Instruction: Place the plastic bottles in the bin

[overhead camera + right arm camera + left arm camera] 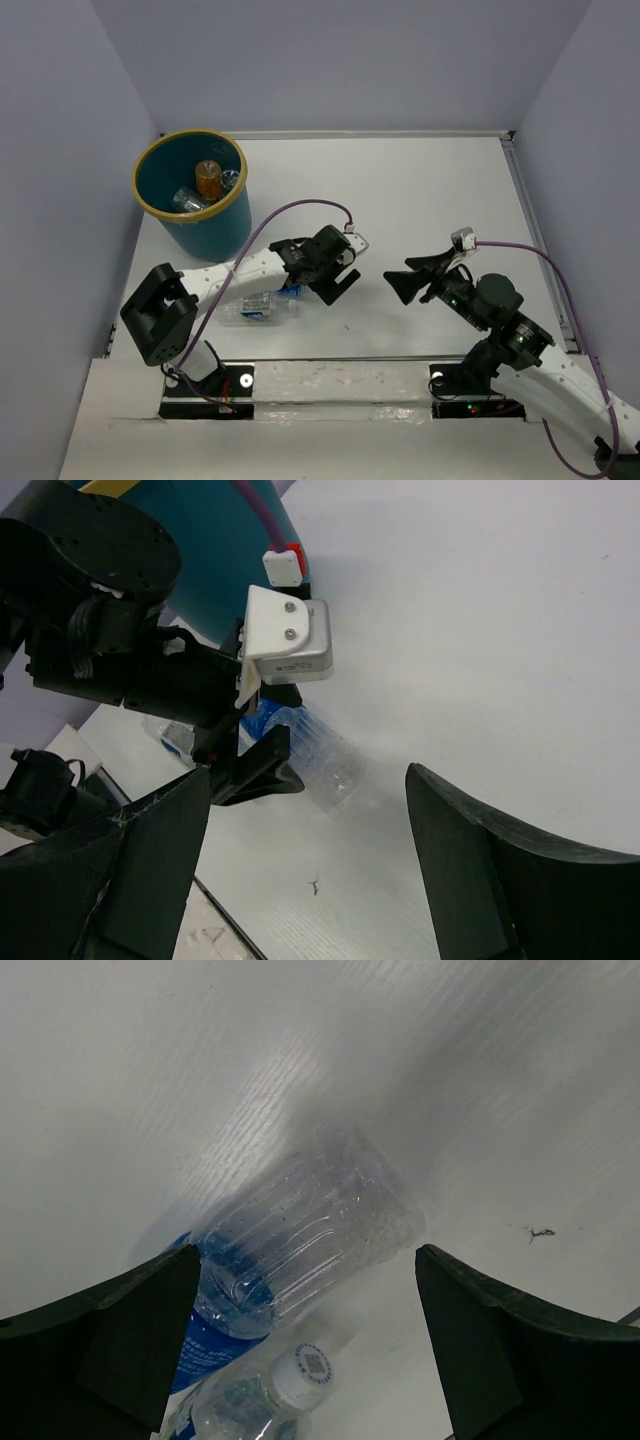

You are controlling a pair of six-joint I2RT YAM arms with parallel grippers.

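- Far-left corner: the bin (216,232) stands upright on the white surface (430,190), round and teal-blue with a yellow rim.
- Inside it, a bottle of orange liquid (208,178) stands near the middle. The see-through bottles (186,200) are on either side of it; how many, I cannot tell.
- Two more bottles lie out on the surface, side by side under the left arm (240,272). They are near the front edge and well apart from the bin.
- The labelled bottle (300,1235) is clear and ribbed, with a blue band round it. It lies on its side, base end farthest from the wrist camera.
- Just beside it, nearer the camera, is the capped bottle (285,1380). It is also clear, with a white cap showing and a bit of blue label.
- The left hand (305,1260) is spread wide and low over the surface, one dark finger either side of the labelled bottle.
- There is clear daylight between the bottle and the right-side finger. The label end runs in behind the other finger, and whether that one is touching I cannot tell. Nothing is clamped.
- The right hand (398,278) is also wide apart and carrying nothing. It hangs over bare surface, tips aimed across at the left hand, with a gap between the two.
- Through the right wrist camera, the labelled bottle shows as a pale ribbed shape just beyond the left hand's dark fingers, with the bin's teal wall behind.
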